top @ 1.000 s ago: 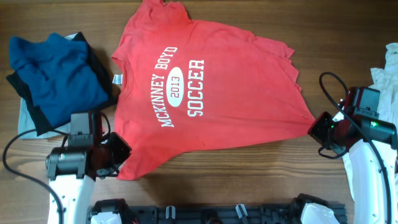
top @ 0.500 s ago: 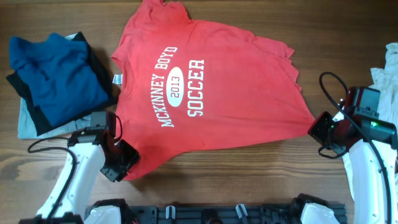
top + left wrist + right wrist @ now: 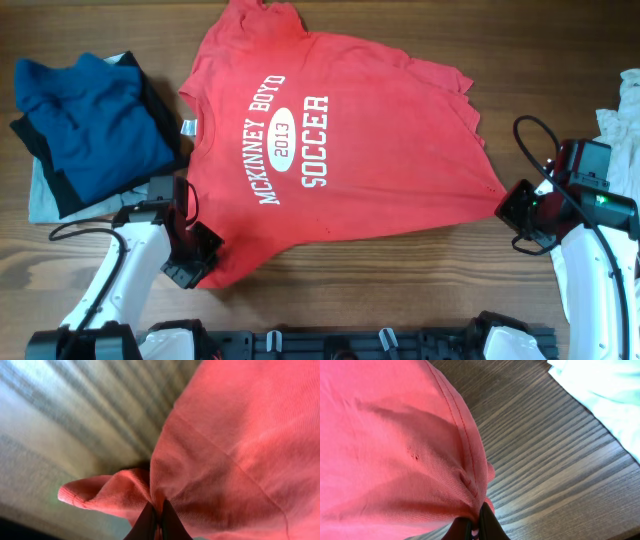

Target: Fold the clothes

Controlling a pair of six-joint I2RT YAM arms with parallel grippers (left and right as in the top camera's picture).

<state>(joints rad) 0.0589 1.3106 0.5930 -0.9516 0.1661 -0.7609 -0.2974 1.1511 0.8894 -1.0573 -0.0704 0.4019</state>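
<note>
The wooden tabletop (image 3: 400, 270) carries a red T-shirt (image 3: 330, 150) spread flat across its middle, with the white lettering "McKinney Boyd 2013 Soccer" facing up. Just left of the shirt sits a stack of folded clothes: a blue garment (image 3: 90, 120) on top, a black one (image 3: 163, 112) under it and a grey one (image 3: 40, 203) at the bottom. Well to the shirt's right, at the edge of view, lies a white garment (image 3: 625, 110). The left claw (image 3: 205, 262) is closed on the shirt's near-left corner, pinching a bunched fold. The right claw (image 3: 505, 208) is clamped on the shirt's near-right corner by its stitched hem.
</note>
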